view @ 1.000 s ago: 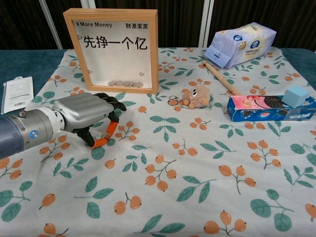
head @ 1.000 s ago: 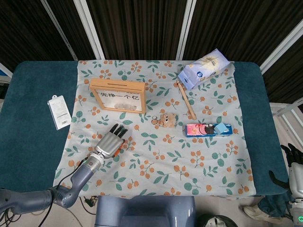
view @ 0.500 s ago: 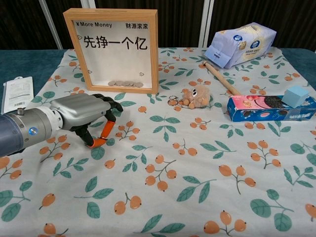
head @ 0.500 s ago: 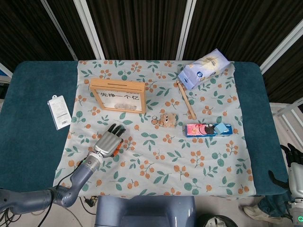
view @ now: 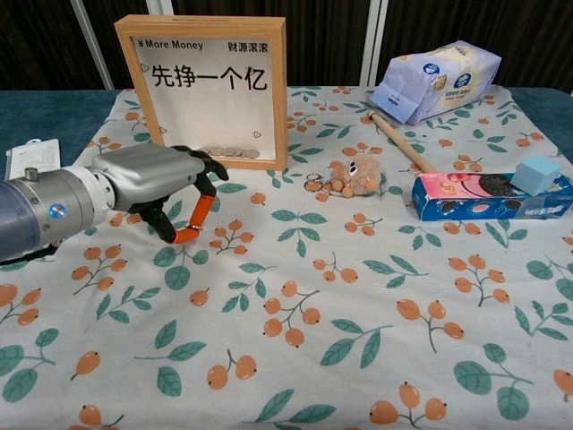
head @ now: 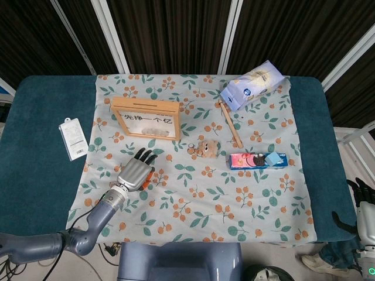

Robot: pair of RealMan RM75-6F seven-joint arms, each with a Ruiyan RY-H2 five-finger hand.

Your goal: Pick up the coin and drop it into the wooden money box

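coin: not discernible | left hand fingers curled near money box

The head view looks steeply down from high above the near edge of the tabletop, far enough back to take in the whole floral cloth. The chest view sits low and close at that edge, facing slantingly down across the cloth (so things stand tall). Both share the left hand and, just beyond it, the wooden money box; only the head view catches the right hand, far off to the side.
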